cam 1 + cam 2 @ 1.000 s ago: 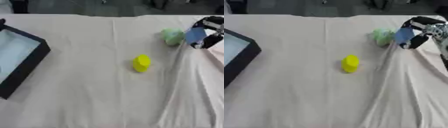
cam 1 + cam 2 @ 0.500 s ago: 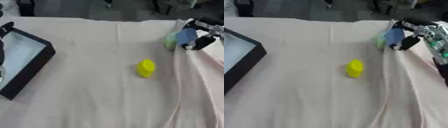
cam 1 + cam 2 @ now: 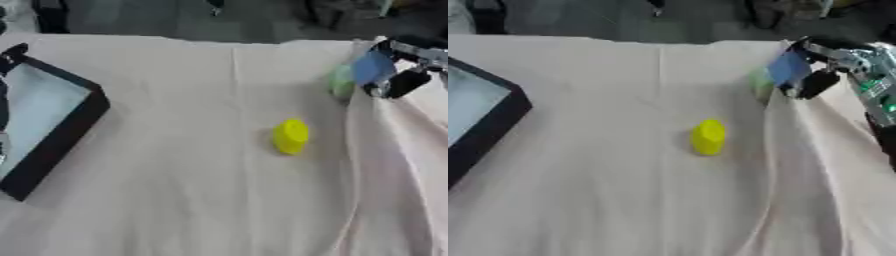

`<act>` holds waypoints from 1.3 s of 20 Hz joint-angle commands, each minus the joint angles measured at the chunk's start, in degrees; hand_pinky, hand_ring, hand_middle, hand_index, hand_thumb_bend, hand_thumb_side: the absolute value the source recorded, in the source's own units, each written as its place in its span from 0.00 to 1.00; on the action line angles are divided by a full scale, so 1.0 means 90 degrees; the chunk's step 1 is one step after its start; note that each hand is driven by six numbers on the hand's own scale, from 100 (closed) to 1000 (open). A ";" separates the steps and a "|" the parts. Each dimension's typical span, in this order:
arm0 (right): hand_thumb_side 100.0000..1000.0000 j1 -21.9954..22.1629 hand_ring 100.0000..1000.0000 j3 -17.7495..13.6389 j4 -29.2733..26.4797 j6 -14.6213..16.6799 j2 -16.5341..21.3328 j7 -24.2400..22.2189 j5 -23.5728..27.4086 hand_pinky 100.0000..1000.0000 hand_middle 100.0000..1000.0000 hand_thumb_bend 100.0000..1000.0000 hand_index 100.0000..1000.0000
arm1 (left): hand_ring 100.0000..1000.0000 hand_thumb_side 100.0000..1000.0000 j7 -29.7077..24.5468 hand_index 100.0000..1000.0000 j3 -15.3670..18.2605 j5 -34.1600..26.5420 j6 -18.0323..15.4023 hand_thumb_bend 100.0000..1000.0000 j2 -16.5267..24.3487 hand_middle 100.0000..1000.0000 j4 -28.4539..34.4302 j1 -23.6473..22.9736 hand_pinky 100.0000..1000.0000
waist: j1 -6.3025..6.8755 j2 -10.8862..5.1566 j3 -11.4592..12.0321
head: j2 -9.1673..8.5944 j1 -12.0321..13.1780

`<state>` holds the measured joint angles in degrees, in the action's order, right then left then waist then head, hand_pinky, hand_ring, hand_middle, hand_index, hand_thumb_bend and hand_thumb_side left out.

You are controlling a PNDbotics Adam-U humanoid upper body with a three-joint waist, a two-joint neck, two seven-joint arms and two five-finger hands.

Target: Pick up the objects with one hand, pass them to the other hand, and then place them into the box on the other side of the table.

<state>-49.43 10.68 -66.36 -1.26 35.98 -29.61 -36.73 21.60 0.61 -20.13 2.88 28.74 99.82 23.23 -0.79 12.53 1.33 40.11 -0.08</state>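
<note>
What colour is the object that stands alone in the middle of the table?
The object is bright yellow; the left eye view shows it best, on the pale cloth.

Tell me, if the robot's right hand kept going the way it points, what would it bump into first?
Probably the pale green object just beside the right hand, which points leftward at it. The picture is blurry, so they may already be touching.

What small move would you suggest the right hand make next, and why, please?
Probably lift the blue object clear and carry it toward the table's middle. The right hand has its fingers curled on it at the far right, beside a pale green object, and the box lies far left.
</note>
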 commanded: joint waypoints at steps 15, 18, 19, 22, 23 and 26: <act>0.00 -0.0214 0.76 -0.0167 -0.0537 -0.0246 0.0232 0.0628 0.0104 0.82 0.70 0.06 0.72 | 1.00 0.76 -0.0045 0.78 0.0057 0.0046 -0.0034 0.06 0.0134 0.95 0.0102 0.0086 0.83 | -0.0098 -0.0112 -0.0014 | -0.0026 0.0009; 0.00 -0.0274 0.73 -0.0143 -0.0691 -0.0267 0.0141 0.0939 0.0160 0.80 0.64 0.04 0.68 | 1.00 0.76 -0.0079 0.78 0.0029 0.0037 -0.0022 0.05 0.0127 0.95 0.0109 0.0089 0.83 | -0.0105 -0.0116 0.0000 | -0.0025 0.0003; 0.00 -0.0300 0.71 -0.0112 -0.0736 -0.0271 0.0079 0.1023 0.0179 0.79 0.62 0.03 0.67 | 1.00 0.76 -0.0104 0.78 0.0005 0.0032 -0.0010 0.05 0.0126 0.95 0.0110 0.0094 0.83 | -0.0106 -0.0119 0.0007 | -0.0028 -0.0001; 0.00 -0.0358 0.66 -0.0021 -0.0898 -0.0282 -0.0243 0.1263 0.0180 0.77 0.56 0.01 0.63 | 1.00 0.77 -0.0276 0.78 -0.0146 0.0015 0.0082 0.04 0.0135 0.95 0.0115 0.0135 0.83 | -0.0104 -0.0124 0.0040 | -0.0047 -0.0006; 0.00 -0.0360 0.64 0.0006 -0.0946 -0.0290 -0.0361 0.1342 0.0137 0.76 0.54 0.00 0.62 | 1.00 0.76 -0.0355 0.78 -0.0198 0.0020 0.0126 0.04 0.0139 0.95 0.0122 0.0155 0.83 | -0.0103 -0.0124 0.0051 | -0.0053 -0.0005; 0.00 -0.0341 0.61 0.0068 -0.1072 -0.0300 -0.0762 0.1549 -0.0024 0.74 0.52 0.00 0.61 | 1.00 0.74 -0.0623 0.78 -0.0356 0.0094 0.0312 0.05 0.0149 0.95 0.0182 0.0234 0.83 | -0.0099 -0.0118 0.0088 | -0.0068 0.0005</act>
<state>-51.42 11.43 -74.52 -3.91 29.30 -16.60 -36.33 16.94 -2.34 -19.59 5.25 28.75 100.27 24.39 -1.10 12.52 2.15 40.12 -0.09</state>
